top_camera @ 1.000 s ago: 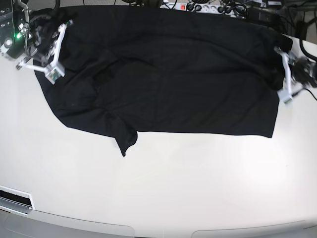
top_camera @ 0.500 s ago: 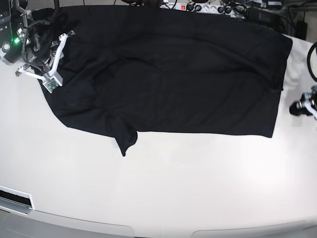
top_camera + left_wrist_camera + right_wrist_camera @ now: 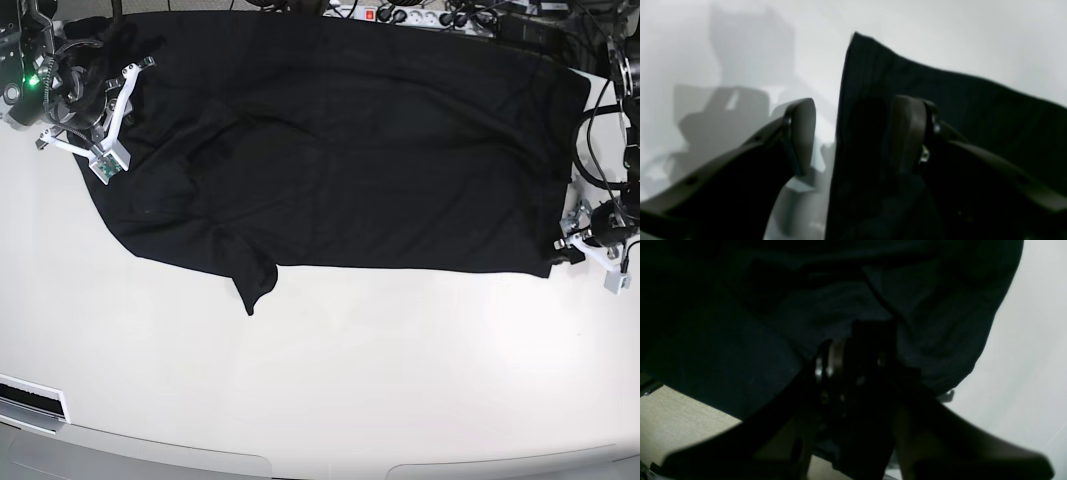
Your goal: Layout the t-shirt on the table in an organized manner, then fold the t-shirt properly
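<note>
The black t-shirt [image 3: 340, 150] lies spread across the far half of the white table [image 3: 350, 380], one sleeve pointing toward the front [image 3: 255, 285]. My right gripper [image 3: 100, 75] is at the shirt's far left edge. In the right wrist view it [image 3: 853, 340] is partly open over bunched black fabric [image 3: 933, 316]. My left gripper [image 3: 562, 245] is at the shirt's front right corner. In the left wrist view it [image 3: 853, 133] is open, and the shirt's edge [image 3: 846, 100] runs between its fingers, one finger [image 3: 800, 133] over bare table, the other [image 3: 910, 133] over fabric.
A power strip with cables [image 3: 420, 15] lies along the table's back edge. A green light [image 3: 35, 72] shows on my right arm at the back left. A slotted panel [image 3: 30, 400] sits at the front left edge. Beige floor [image 3: 680, 413] shows beyond the table's edge.
My left gripper left the shirt's right edge, drew back to the right, and now sits lower at the front right corner. The right gripper and the shirt have barely moved.
</note>
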{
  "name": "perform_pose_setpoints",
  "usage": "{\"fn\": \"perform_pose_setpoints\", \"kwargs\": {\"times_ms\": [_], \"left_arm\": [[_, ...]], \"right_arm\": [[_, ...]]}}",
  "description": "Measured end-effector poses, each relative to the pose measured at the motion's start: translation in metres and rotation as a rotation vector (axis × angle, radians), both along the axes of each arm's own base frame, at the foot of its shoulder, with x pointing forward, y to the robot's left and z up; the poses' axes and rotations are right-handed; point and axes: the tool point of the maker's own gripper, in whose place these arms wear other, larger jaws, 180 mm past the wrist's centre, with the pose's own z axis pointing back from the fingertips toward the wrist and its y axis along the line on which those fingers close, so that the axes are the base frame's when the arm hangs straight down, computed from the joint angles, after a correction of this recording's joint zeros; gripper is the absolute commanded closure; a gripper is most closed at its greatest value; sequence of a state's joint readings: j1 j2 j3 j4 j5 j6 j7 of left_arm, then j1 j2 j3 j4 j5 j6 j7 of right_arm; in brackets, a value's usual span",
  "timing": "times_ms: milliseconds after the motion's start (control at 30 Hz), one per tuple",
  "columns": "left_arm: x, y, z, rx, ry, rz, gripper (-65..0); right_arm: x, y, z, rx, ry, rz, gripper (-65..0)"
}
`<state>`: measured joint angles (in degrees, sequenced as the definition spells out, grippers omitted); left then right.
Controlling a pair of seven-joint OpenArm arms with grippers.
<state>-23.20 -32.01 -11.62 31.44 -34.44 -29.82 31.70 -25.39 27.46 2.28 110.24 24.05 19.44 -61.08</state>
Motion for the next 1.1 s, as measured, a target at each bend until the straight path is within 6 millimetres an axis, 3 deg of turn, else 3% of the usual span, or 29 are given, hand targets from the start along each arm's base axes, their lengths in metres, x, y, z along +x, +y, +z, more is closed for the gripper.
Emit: {"fn": "perform_pose_setpoints", "kwargs": {"times_ms": [233, 567, 667, 733, 800, 933, 1033, 1100], "left_arm": [[0.009, -0.014, -0.001, -0.019, -0.039, 0.003, -37.1], [0.021, -0.076, -0.008, -0.103, -0.049, -0.139, -36.7], [0.025, -0.082, -0.006, -0.104, -0.032, -0.166, -28.9], [0.027, -0.080, -0.005, -0.096, -0.020, -0.155, -17.2], [0.028, -0.074, -0.006, -0.087, -0.005, -0.113, -1.5], [0.028, -0.070, -0.009, -0.066, 0.008, -0.105, 0.0], [0.027, -0.071, -0.010, -0.057, 0.013, -0.115, 0.0], [0.027, -0.073, -0.010, -0.061, 0.016, -0.116, 0.0]], "right_arm": [[0.000, 0.000, 0.000, 0.000, -0.001, 0.000, -13.9], [0.001, 0.000, 0.000, 0.001, -0.005, -0.007, -13.9], [0.002, 0.000, 0.001, 0.004, -0.011, -0.006, -13.9], [0.005, 0.002, 0.002, 0.012, -0.027, -0.006, -13.9], [0.012, 0.005, 0.005, 0.032, -0.071, -0.006, -13.9], [0.039, 0.001, 0.014, 0.007, -0.158, -0.084, -14.0], [0.076, 0.007, 0.027, 0.038, -0.265, -0.132, -14.5], [0.102, 0.006, 0.033, 0.058, -0.318, -0.162, -21.3]]}}
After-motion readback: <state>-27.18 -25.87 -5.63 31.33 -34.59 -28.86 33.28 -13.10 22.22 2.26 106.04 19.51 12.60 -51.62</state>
